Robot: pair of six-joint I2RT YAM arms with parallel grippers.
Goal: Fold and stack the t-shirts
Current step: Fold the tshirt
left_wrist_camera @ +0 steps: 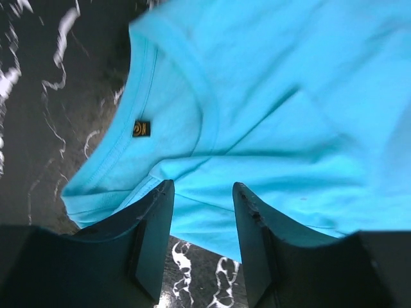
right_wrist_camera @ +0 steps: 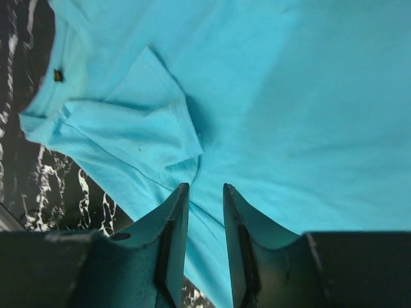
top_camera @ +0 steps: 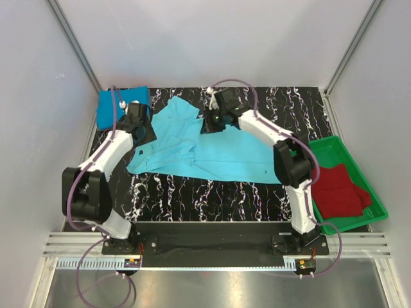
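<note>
The light turquoise t-shirt [top_camera: 218, 154] lies spread but rumpled across the middle of the black marbled table [top_camera: 192, 199], with its collar and small neck label [left_wrist_camera: 141, 128] towards my left arm. I read this as the folding step on this shirt, with the first folds only half made: a sleeve or flap is doubled over the body and the hem runs crooked.

The left gripper [left_wrist_camera: 202, 192] hovers over the collar end, jaws moderately apart and nothing between them. The right gripper [right_wrist_camera: 205, 189] hangs over the shirt's body, jaws parted only narrowly, with no cloth pinched that I can see.

A deeper blue shirt [top_camera: 119, 106] sits folded at the back left corner. Dark red shirts [top_camera: 340, 189] wait in the green tray [top_camera: 331, 154].

Next I would drop both grippers onto an edge, pinch a single layer each, and carry it over evenly.
</note>
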